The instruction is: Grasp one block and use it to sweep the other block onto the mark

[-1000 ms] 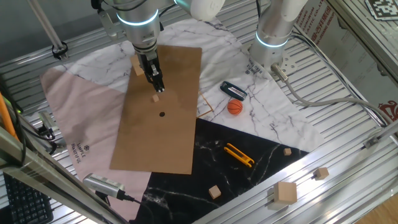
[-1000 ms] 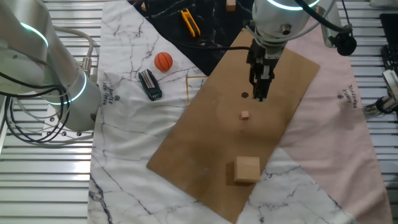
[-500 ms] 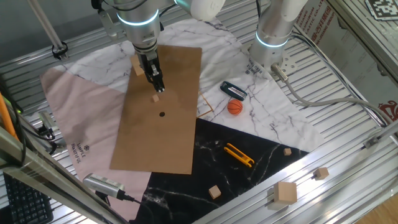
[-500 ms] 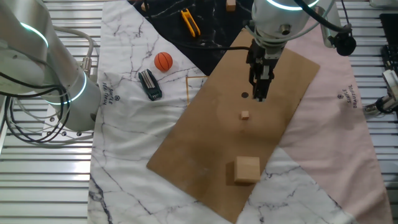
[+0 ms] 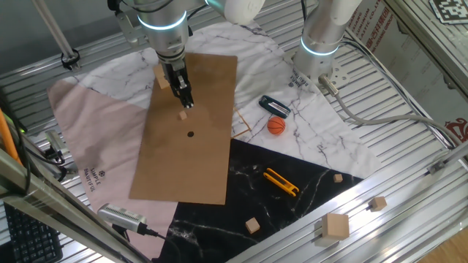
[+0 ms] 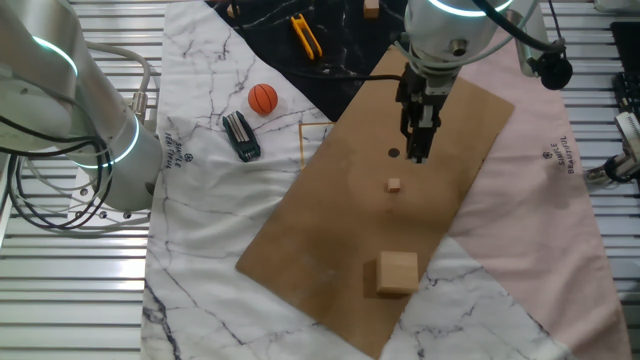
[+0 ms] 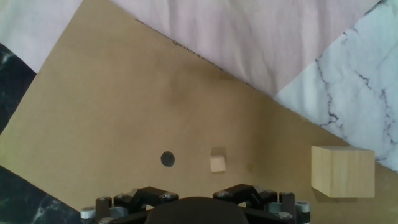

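Note:
The large tan wooden block [image 6: 397, 272] sits at the edge of the brown board [image 6: 320, 230]; it also shows in the hand view [image 7: 342, 172] and, partly behind the arm, in one fixed view [image 5: 160, 77]. The tiny tan cube [image 6: 394, 185] [image 5: 183, 115] [image 7: 217, 163] lies on the board between the large block and the dark round mark [image 6: 393, 154] [image 5: 191, 134] [image 7: 167, 159]. My gripper [image 6: 418, 150] [image 5: 183, 100] hangs above the board beside the mark and the tiny cube. Its fingers look pressed together and hold nothing.
An orange ball [image 6: 263, 98], a black device [image 6: 241, 135] and a yellow tool [image 6: 305, 35] lie on the cloths beside the board. A second robot arm [image 6: 70, 120] stands at the table's side. Loose wooden blocks [image 5: 336, 226] lie near the metal edge.

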`<action>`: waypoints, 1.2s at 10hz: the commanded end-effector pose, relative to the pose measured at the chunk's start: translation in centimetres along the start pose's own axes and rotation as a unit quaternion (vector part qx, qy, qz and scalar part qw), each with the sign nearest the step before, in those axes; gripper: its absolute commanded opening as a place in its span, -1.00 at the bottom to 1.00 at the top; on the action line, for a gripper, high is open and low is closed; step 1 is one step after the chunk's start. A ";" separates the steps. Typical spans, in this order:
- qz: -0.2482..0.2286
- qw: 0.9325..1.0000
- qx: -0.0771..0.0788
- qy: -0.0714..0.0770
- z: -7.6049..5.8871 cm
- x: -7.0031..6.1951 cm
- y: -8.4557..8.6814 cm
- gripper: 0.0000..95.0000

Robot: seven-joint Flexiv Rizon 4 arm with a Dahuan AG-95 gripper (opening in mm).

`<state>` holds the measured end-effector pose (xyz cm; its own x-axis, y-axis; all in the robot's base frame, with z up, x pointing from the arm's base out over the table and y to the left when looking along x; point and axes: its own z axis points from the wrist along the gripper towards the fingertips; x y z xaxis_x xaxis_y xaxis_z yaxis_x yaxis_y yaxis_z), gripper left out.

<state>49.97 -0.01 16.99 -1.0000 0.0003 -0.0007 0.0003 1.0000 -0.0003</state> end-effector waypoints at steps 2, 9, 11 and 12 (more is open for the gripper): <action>0.009 0.999 0.013 -0.030 0.0 0.0 0.0 -1.00; 0.011 0.999 0.009 -0.030 -0.1 0.0 0.0 -1.00; 0.011 0.999 0.009 -0.031 -0.1 0.0 0.0 -1.00; 0.012 0.999 0.009 -0.031 -0.1 0.0 0.1 -1.00</action>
<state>49.86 0.01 17.15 -0.9977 0.0236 -0.0630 0.0247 0.9995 -0.0179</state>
